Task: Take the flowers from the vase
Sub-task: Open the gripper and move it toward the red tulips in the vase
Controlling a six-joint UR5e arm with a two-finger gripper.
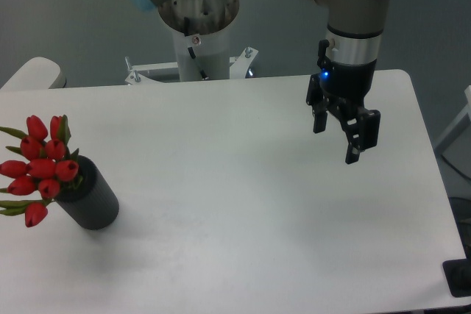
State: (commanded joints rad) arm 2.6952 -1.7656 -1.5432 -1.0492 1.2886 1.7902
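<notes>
No brand or writing was readable anywhere, not on the arm, not on the vase. The only mark was a small blue light glowing on the wrist above the jaws.

The jaws (338, 140) hung in the air over the right part of the white desk (243, 204), fingers spread apart with nothing between them, pointing down and a bit toward the camera.

The dark grey vase (92, 200) sat way off to the left of the jaws and lower in the picture, well apart from them, near the picture's left edge. In this view it looked like a plain cylinder tipped so that its mouth faced up and left.

The red tulips (43, 168) were in the mouth of the vase, so the bunch's long axis ran the same way, buds fanning up and to the left, away from the jaws. The buds were closed, with green leaf tips poking out left to the picture's edge. The bunch spread wider than the vase itself.

The arm's grey base post (197, 38) stood behind the desk, up and left of the jaws.
</notes>
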